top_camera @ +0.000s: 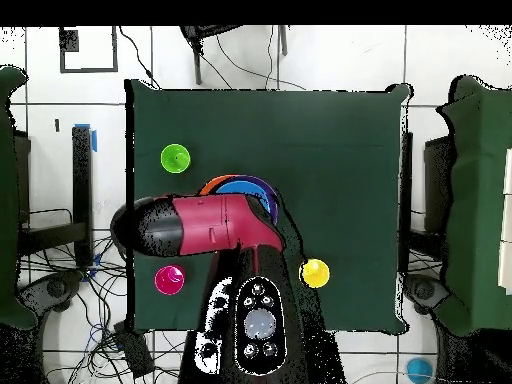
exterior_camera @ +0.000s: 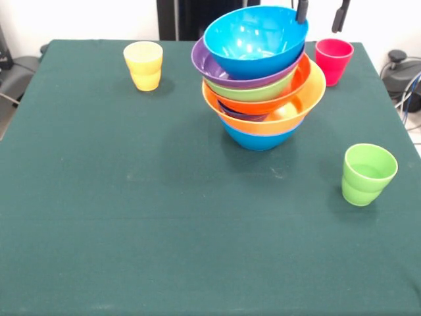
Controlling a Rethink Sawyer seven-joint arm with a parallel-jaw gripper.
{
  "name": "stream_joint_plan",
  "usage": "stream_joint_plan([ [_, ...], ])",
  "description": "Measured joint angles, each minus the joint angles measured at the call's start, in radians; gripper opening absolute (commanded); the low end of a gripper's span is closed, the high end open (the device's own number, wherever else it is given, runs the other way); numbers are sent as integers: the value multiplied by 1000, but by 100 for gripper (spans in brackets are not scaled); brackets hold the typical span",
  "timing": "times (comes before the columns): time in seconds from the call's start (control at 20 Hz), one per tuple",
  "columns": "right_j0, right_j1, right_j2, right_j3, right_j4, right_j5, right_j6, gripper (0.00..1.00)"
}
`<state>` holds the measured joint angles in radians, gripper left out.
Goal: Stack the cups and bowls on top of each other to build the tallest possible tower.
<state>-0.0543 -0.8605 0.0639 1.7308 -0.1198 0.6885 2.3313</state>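
Observation:
The tower point(exterior_camera: 263, 85) stands at the table's far middle and leans. A bright blue bowl point(exterior_camera: 253, 39) is tilted on top, over purple point(exterior_camera: 205, 64), lime green point(exterior_camera: 258, 93), orange-red point(exterior_camera: 304, 74) and yellow-orange point(exterior_camera: 312, 99) bowls, with a blue one point(exterior_camera: 260, 140) lowest. My gripper point(exterior_camera: 321, 13) is open and holds nothing, just above and right of the top bowl. The cups stand apart: yellow point(exterior_camera: 143, 64), red-pink point(exterior_camera: 333, 60), light green point(exterior_camera: 367, 173). In the overhead view the arm point(top_camera: 205, 225) hides most of the pile point(top_camera: 243, 186). The green point(top_camera: 175, 158), red-pink point(top_camera: 169, 280) and yellow point(top_camera: 315, 272) cups show.
A dark green cloth covers the table point(exterior_camera: 99, 197). Cables and a black stand point(exterior_camera: 398, 66) lie off its right edge. The red-pink cup sits close to the far right corner.

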Motion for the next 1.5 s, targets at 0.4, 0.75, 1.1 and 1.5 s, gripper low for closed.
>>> stream_joint_plan([
  [0.4, 20, 0, 0, -50, 10, 80, 0, 100],
  [0.75, 54, 1, 0, -115, 13, 156, 0, 100],
  [1.1, 95, 4, -1, -173, 19, 200, 0, 100],
  [1.5, 147, 30, -3, -263, 37, 224, 0, 100],
])
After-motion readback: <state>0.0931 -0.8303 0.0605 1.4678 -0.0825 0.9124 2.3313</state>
